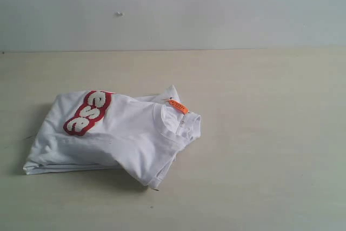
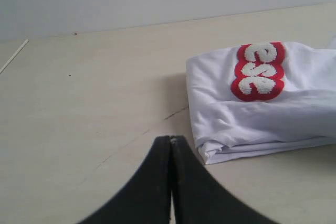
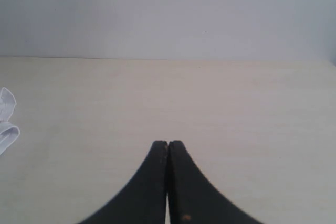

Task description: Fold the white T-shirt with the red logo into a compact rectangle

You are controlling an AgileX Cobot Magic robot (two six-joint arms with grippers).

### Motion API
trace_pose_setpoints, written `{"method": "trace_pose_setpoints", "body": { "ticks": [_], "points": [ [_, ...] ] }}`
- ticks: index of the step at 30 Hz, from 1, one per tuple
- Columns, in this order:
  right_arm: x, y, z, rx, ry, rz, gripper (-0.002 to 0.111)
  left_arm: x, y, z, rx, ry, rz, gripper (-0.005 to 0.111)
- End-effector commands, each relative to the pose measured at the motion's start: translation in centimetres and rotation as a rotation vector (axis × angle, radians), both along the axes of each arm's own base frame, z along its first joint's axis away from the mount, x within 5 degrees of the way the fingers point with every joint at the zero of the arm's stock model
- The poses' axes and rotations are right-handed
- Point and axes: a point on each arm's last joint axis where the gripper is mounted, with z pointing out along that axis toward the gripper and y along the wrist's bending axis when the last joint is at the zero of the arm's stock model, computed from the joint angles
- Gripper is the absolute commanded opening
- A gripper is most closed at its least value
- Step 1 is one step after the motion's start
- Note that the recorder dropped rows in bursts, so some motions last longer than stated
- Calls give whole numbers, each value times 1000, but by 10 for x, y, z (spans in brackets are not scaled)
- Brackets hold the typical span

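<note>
The white T-shirt (image 1: 124, 133) lies folded in a thick bundle on the left half of the table. Part of the red logo (image 1: 88, 112) shows on its top layer, and an orange tag (image 1: 178, 106) sits at the collar on the bundle's right end. In the left wrist view the shirt (image 2: 262, 108) lies just beyond my left gripper (image 2: 171, 138), with the logo (image 2: 259, 71) facing up. That gripper is shut and empty, a short way from the folded edge. My right gripper (image 3: 167, 142) is shut and empty over bare table; only a scrap of the shirt (image 3: 6, 121) shows at the edge of its view.
The pale wooden table (image 1: 259, 133) ends at a plain grey wall (image 1: 173, 9) behind. Neither arm appears in the exterior view. A thin crack line (image 2: 131, 140) runs across the tabletop near the left gripper.
</note>
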Motion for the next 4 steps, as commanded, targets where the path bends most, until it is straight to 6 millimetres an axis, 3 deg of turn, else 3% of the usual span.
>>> {"method": "trace_pose_setpoints", "body": {
  "ticks": [1,4],
  "points": [
    [0,0,-1,5,-7,-6,0,0,0,1,2,-11,2,0],
    [0,0,-1,5,-7,-6,0,0,0,1,2,-11,2,0]
  ]
}}
